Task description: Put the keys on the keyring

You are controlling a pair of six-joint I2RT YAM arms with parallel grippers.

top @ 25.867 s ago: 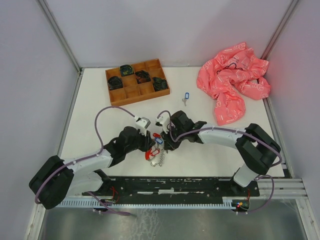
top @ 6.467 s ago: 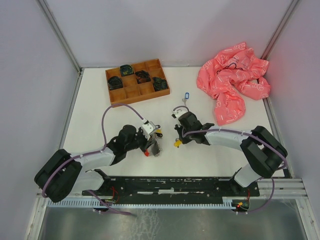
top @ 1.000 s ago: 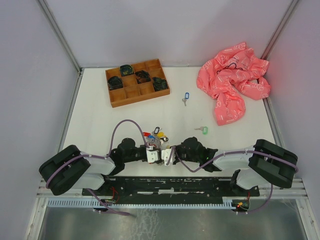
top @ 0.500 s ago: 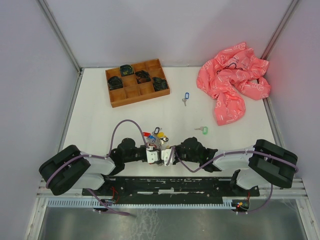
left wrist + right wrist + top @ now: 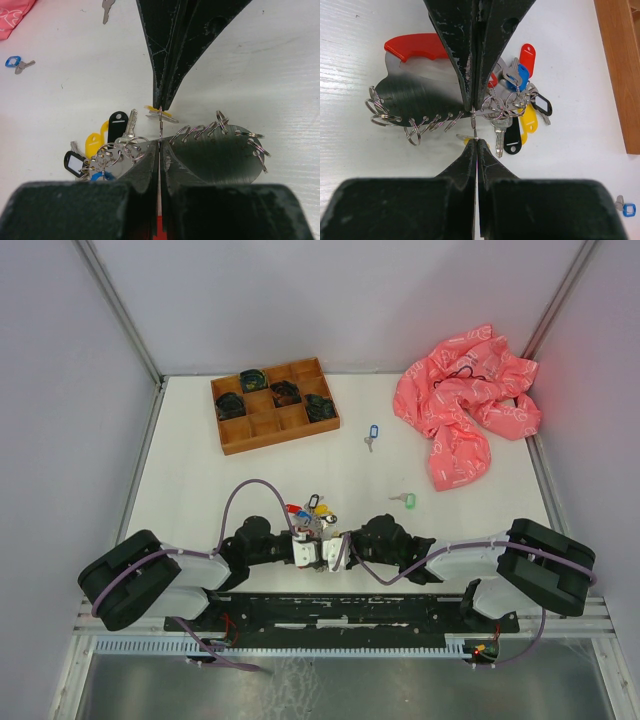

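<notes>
Both arms have moved; left end effector [image 5: 159, 150] and right end effector [image 5: 161, 104] pinch the keyring [image 5: 160, 129], stretched lengthwise between them.

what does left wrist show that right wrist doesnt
Only left wrist: a corner of the pink cloth and a loose key at the top edge. Only right wrist: the wooden tray and the red key. Both: the key bunch, the ring chain, the blue key, and the left gripper shut on the keyring, meeting the right gripper shut on the same keyring.
</notes>
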